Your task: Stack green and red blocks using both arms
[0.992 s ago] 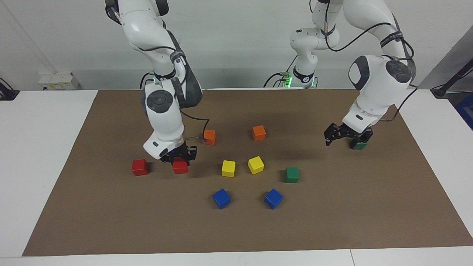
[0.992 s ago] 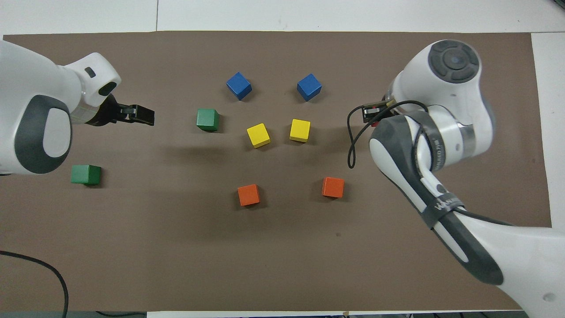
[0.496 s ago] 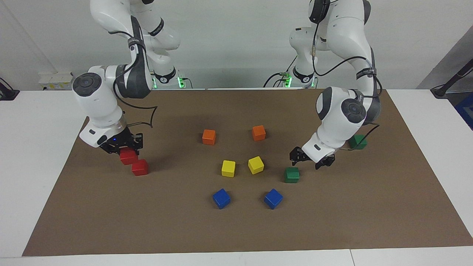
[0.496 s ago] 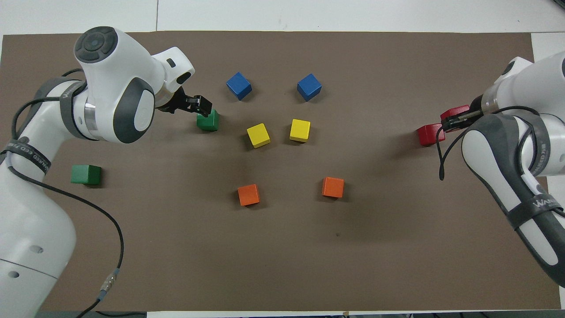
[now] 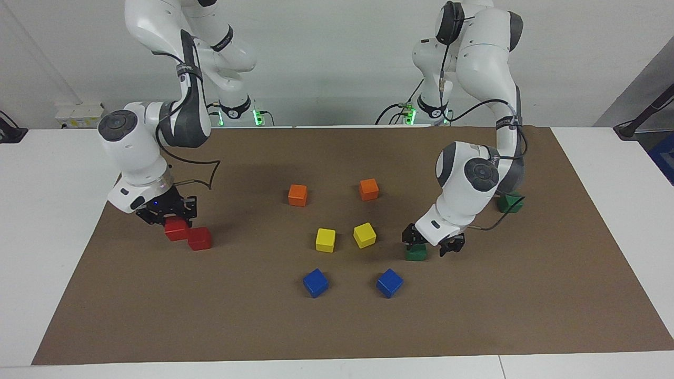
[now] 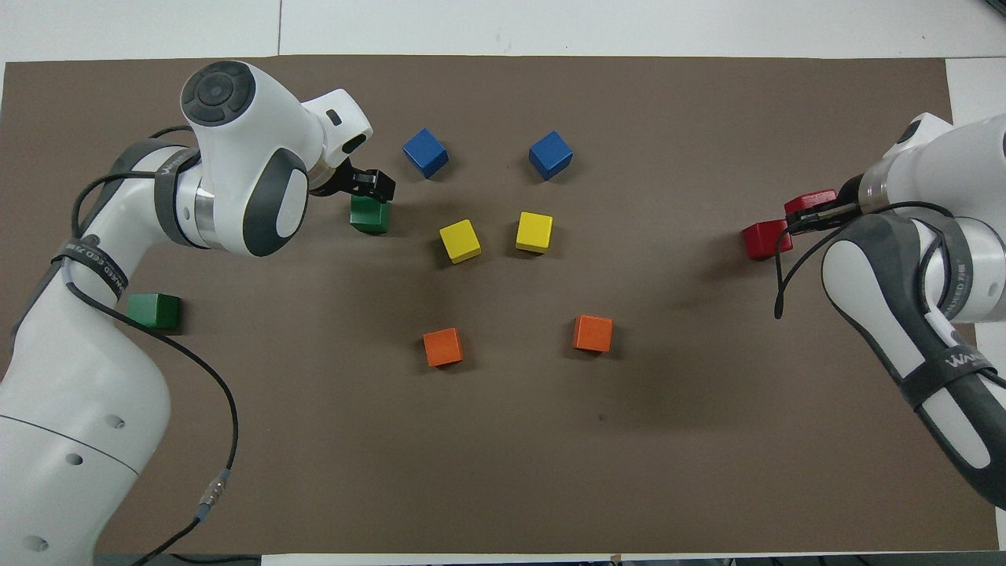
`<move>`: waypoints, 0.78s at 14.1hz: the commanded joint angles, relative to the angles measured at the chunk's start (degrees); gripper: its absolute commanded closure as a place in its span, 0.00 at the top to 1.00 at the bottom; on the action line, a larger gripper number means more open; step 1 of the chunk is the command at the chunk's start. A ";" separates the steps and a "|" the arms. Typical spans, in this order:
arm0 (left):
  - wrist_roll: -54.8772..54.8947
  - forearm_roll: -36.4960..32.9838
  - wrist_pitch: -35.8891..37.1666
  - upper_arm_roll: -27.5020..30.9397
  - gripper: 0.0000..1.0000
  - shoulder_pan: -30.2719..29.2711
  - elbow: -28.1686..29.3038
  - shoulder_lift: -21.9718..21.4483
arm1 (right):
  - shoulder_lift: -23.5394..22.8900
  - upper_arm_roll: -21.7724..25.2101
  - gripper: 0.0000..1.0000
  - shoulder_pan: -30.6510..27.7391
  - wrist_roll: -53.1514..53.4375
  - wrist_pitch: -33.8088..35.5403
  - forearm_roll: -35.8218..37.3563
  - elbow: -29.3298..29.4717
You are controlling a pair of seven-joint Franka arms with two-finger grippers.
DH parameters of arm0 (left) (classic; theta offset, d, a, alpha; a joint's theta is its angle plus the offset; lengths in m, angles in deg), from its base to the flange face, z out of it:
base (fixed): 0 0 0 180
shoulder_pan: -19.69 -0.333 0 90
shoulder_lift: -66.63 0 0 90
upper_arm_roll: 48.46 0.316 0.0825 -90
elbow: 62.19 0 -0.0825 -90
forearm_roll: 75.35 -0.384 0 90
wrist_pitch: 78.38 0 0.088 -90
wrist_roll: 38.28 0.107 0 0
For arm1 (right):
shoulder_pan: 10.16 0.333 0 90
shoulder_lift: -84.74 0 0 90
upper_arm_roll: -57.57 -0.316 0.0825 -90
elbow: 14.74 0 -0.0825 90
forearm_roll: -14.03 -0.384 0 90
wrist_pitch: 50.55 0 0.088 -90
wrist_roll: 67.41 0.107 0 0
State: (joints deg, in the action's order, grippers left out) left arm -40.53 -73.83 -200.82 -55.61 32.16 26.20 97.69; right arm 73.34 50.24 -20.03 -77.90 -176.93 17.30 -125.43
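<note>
My right gripper (image 5: 169, 217) is shut on a red block (image 5: 176, 230), held low and slightly tilted right beside the second red block (image 5: 199, 238), which rests on the brown mat toward the right arm's end. In the overhead view the held red block (image 6: 809, 201) sits in the right gripper (image 6: 816, 211) next to the resting red block (image 6: 765, 240). My left gripper (image 5: 432, 244) hangs open, low over a green block (image 5: 416, 254) beside the yellow cubes; from overhead the left gripper (image 6: 369, 185) covers the farther edge of that green block (image 6: 369, 216). The other green block (image 5: 509, 203) (image 6: 153, 310) lies toward the left arm's end.
Two yellow cubes (image 5: 325, 240) (image 5: 364, 235) sit mid-mat, two orange cubes (image 5: 297, 195) (image 5: 368, 189) nearer the robots, two blue cubes (image 5: 315, 282) (image 5: 389, 282) farther out. The brown mat (image 5: 337, 331) lies on a white table (image 5: 47, 221).
My right gripper carried its red block from nearer the yellow cubes to beside the other red block. My left gripper swung from the green block at its end to the one by the yellow cubes and lowered.
</note>
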 commanded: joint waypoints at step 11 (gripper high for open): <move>-1.18 -1.43 -6.41 1.08 0.75 2.04 6.97 -1.27 | 0.06 -0.48 0.00 0.29 1.79 -8.70 -1.07 -6.46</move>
State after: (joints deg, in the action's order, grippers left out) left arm -40.53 -74.10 -205.88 -55.60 33.10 31.35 97.72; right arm 73.14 50.01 -19.50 -76.90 -183.98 17.02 -130.81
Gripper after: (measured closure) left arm 0.018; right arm 0.449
